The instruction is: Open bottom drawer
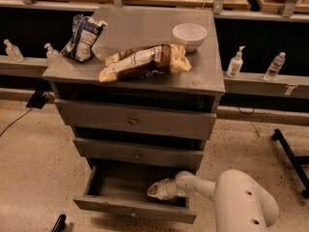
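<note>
The grey chest has three drawers. The bottom drawer [111, 192] is pulled out toward me, its inside showing and its low front [135, 210] near the lower edge of the view. The middle drawer [137, 153] and top drawer [133, 121] are pushed in, each with a small round knob. My gripper [153, 190] is at the end of the white arm [203, 186]. It reaches from the right into the open bottom drawer, just behind the right half of its front.
On the chest top lie a brown snack bag [145, 61], a blue and white bag [83, 36] and a white bowl [189, 35]. Bottles [235, 63] stand on a ledge behind. A black leg [289, 153] stands on the floor at right. A cable [17, 117] lies at left.
</note>
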`<state>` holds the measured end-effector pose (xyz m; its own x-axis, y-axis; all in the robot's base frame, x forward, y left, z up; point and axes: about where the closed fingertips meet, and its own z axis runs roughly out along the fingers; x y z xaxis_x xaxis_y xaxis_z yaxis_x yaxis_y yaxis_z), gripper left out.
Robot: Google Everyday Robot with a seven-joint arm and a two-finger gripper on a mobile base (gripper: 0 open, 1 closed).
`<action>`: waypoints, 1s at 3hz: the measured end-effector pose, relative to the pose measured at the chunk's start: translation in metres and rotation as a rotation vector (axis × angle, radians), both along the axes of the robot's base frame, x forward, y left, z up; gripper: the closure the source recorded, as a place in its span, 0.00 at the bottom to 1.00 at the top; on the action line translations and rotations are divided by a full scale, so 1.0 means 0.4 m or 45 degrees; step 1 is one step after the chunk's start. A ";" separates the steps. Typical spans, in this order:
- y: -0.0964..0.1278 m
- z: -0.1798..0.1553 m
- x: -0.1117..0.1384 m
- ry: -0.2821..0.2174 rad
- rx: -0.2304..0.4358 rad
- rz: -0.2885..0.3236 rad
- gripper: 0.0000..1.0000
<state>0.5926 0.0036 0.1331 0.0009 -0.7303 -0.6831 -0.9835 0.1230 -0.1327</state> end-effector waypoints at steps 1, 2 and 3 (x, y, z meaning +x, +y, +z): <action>0.030 -0.011 -0.013 0.096 0.007 0.061 1.00; 0.026 0.003 -0.039 0.165 -0.010 0.074 1.00; 0.019 0.004 -0.157 0.297 0.010 0.041 1.00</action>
<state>0.5297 0.0111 0.1346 -0.1346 -0.7271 -0.6732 -0.9908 0.0916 0.0993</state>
